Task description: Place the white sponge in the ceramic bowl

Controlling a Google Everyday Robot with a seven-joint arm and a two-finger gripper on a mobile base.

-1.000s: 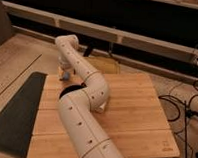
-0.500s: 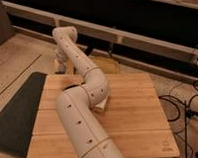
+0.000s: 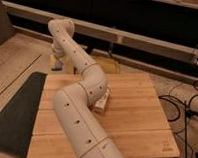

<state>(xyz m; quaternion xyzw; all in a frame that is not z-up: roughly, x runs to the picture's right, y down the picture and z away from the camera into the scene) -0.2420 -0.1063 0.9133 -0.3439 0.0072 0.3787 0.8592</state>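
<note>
My white arm runs from the bottom middle up to the far left. The gripper hangs above the far-left part of the wooden table. A long white thing with dark marks on top lies on the table top, right against the arm's elbow on its right side and well away from the gripper. The ceramic bowl is not visible; the arm covers the part of the table to the left of the elbow.
A dark mat lies on the floor along the table's left side. A yellowish box sits behind the table's far edge. A long low ledge runs across the back. Cables lie to the right.
The arm has mostly risen, taking the gripper higher above the table with only a small move sideways. The dark round thing seen left of the elbow one second ago is now covered.
</note>
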